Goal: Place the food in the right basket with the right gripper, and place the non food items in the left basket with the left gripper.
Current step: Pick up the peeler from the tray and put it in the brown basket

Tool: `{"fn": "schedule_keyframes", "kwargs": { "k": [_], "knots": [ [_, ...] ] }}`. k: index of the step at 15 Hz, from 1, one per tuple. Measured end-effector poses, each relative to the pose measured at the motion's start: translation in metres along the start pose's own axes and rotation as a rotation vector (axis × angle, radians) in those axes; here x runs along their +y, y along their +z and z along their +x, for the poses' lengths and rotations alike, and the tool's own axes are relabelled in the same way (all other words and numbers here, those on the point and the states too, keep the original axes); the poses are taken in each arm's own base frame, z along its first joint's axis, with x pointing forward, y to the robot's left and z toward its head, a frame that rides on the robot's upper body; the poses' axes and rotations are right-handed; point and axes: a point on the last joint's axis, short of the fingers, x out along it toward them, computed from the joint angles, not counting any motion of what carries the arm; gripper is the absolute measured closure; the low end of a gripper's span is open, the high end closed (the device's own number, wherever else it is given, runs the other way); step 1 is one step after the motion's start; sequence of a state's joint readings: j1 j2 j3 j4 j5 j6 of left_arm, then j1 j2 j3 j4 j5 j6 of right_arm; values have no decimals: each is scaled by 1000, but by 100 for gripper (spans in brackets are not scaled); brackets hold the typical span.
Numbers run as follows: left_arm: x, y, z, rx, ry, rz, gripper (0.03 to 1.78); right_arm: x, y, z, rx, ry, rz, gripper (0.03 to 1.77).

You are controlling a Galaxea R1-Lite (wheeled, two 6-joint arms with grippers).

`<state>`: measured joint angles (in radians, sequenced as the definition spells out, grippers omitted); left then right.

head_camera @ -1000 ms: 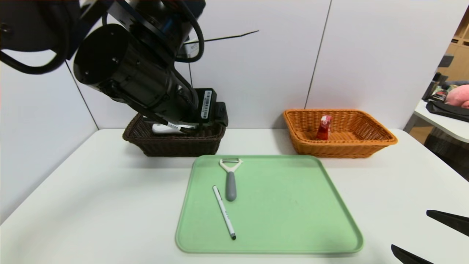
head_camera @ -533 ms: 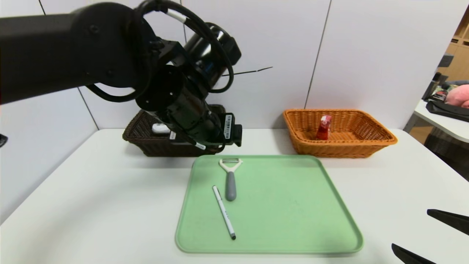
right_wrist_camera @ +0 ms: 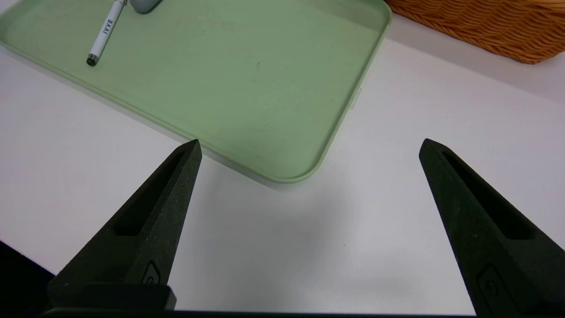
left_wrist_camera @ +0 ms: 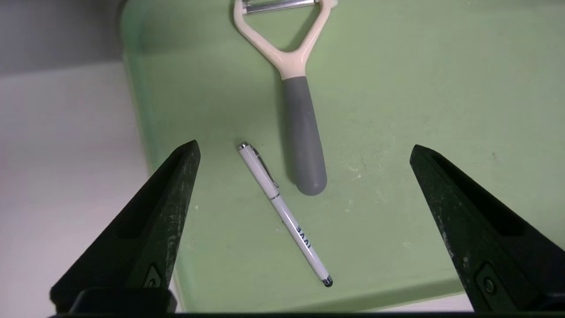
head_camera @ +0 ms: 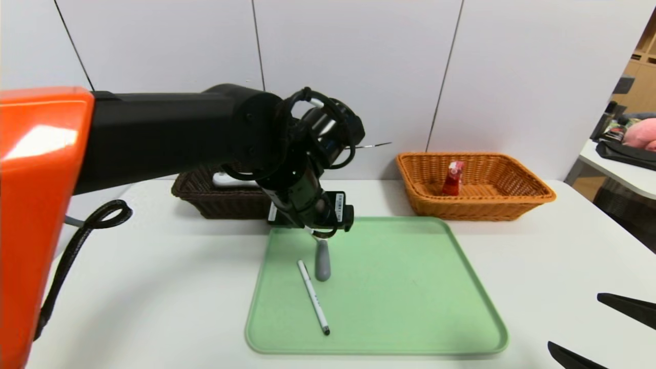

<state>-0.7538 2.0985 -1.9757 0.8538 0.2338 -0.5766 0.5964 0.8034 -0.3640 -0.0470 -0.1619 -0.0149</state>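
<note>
A peeler with a grey handle and cream head lies on the green tray, and a white pen lies beside it. My left gripper hovers open above the peeler, at the tray's far edge; its wrist hides the peeler's head in the head view. The dark brown left basket holds a white item. The orange right basket holds a red packet. Low at the table's near right, my right gripper stands open and empty over bare table.
The tray's near right corner lies just ahead of the right gripper. A white wall runs close behind both baskets. A side table with bags stands off to the far right.
My left arm has swung from over the left basket forward and down to the tray's far edge, above the peeler. The right gripper, peeler and pen have not moved.
</note>
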Motion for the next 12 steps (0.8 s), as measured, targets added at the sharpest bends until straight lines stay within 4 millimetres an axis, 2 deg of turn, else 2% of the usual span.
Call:
{"fn": "schedule_keyframes", "kwargs": {
  "k": [5,12],
  "knots": [
    [-3,-3,33,60,3,-12,12,0,-1,0,0,0,0,10],
    [7,-2,55,101,45,-30,12,0,-1,-2,-7,0,1,10]
  ]
}}
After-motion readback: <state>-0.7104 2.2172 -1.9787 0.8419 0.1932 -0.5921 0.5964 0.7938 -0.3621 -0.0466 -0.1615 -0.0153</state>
